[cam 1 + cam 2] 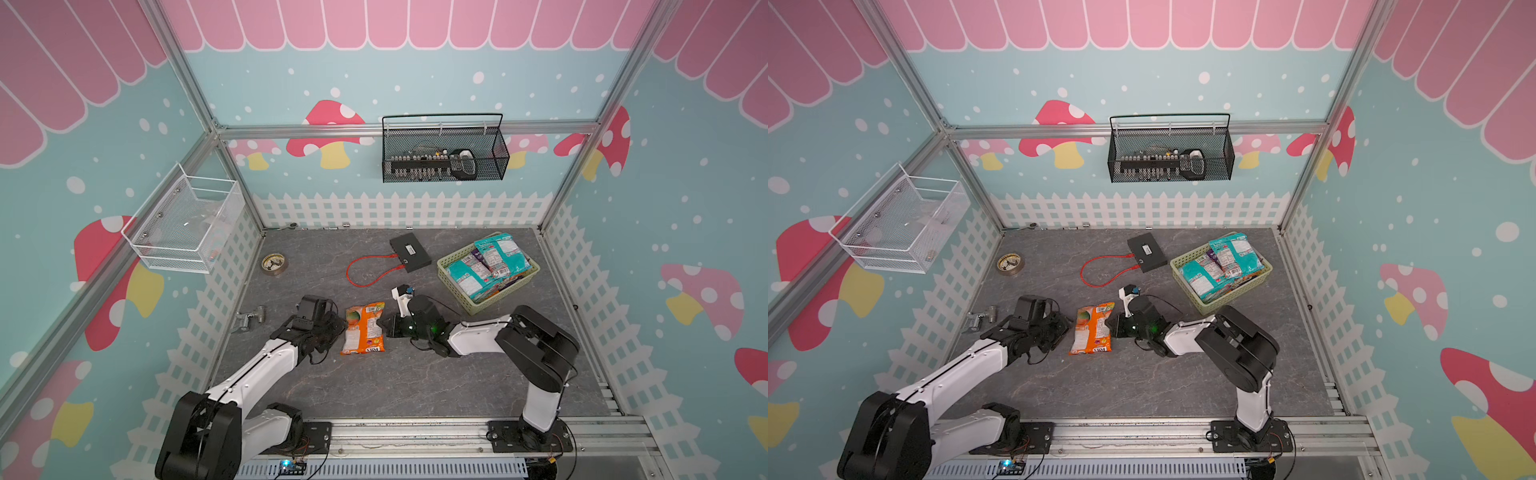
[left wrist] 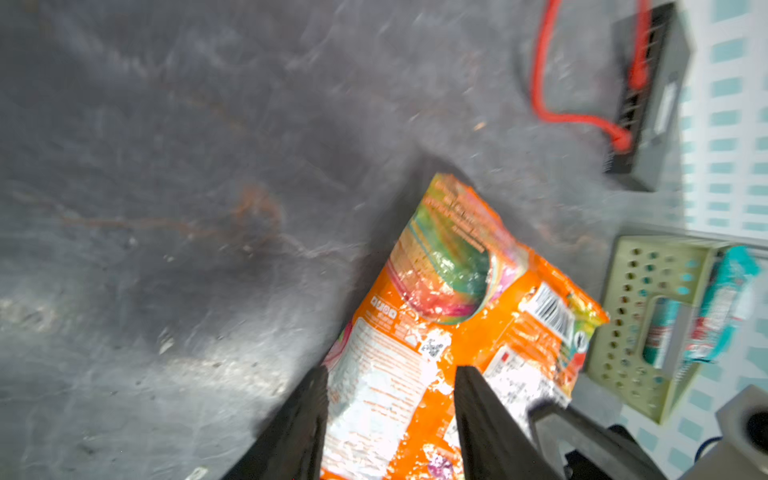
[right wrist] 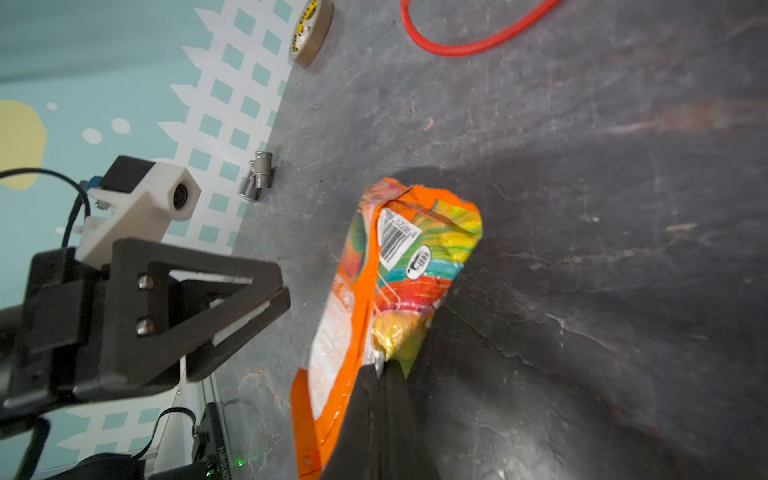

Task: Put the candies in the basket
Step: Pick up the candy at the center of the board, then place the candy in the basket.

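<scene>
Left wrist view is motion-blurred; print on the orange candy bag is unreadable there. In both top views the left gripper is a dark mass against its cables and its jaws cannot be separated. The right wrist view settles it: left gripper fingers stand apart with nothing between them, and a strip of table shows between them and the bag. The right gripper is cut off by the frame edge; its fingers are closed together, pinching the bag's edge on the side facing the basket. The bag is outside the basket, well apart from it, between the two grippers. Inside the basket, teal candy bags overlap; the ones beneath are mostly hidden, so no count is possible. The table is dark grey, stone-patterned and scuffed. A black box with a red cable lies just beside the basket; a tape roll and a metal fitting lie far from it. The walls are teal with mushrooms, a white picket fence and pink scallops. A black wire basket and a white wire basket hang on them.
</scene>
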Controlling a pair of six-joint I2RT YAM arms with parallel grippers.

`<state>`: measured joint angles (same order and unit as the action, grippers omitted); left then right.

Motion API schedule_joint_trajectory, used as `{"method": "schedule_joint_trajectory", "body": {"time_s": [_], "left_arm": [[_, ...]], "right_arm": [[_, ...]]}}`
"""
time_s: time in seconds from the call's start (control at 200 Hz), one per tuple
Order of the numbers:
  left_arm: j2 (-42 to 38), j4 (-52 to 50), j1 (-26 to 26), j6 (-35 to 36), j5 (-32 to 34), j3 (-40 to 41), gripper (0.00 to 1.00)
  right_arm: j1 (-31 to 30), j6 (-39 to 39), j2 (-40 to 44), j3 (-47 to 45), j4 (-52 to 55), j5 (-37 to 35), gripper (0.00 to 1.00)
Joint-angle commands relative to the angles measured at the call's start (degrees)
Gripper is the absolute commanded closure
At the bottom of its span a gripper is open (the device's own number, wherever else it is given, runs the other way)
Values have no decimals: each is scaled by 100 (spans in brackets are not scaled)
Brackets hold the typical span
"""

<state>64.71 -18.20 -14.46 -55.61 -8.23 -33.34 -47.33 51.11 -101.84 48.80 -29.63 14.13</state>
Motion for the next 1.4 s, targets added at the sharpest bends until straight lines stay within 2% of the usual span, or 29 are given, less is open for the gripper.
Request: {"method": "schedule_joint_trajectory", "body": {"time_s": [0.0, 0.11, 0.165, 0.185, 0.315, 0.455, 0.525, 0.61, 0.791, 0.961, 1.131, 1.396], "left_arm": [[-202, 212, -25, 1094, 128, -420, 37], [-226, 417, -49, 1817, -340, -632, 26], [-217, 495, -73, 1990, -507, -694, 4], [-214, 509, -87, 2029, -520, -714, 1], [-213, 571, -200, 2219, -529, -786, 1], [-172, 625, -255, 2290, -624, -809, 1], [-146, 646, -298, 2275, -655, -804, 1], [-134, 642, -343, 2252, -654, -814, 1], [-204, 643, -374, 2221, -597, -821, 1], [-204, 641, -382, 2217, -638, -845, 1], [-143, 642, -392, 2246, -630, -857, 1], [1, 684, -395, 2266, -624, -928, 1]], "right_arm": [[216, -1461, 611, 391, 1665, -144, 100], [505, -2291, 1124, 781, 2885, -188, 100], [769, -2652, 1325, 971, 3421, -82, 100], [863, -2783, 1408, 1035, 3616, -85, 100], [1525, -3682, 1641, 1722, 4948, -141, 100], [2186, -4628, 1419, 2491, 6124, -46, 100], [2499, -5002, 1137, 2891, 6681, -198, 100], [2782, -5413, 831, 3256, 7055, -713, 100], [3319, -5828, 4, 3949, 7353, -1846, 100], [3533, -6435, -408, 4256, 7076, -2654, 100], [3779, -6938, -643, 4419, 6762, -2893, 100], [3889, -6897, -644, 4398, 6400, -2369, 100]]}}
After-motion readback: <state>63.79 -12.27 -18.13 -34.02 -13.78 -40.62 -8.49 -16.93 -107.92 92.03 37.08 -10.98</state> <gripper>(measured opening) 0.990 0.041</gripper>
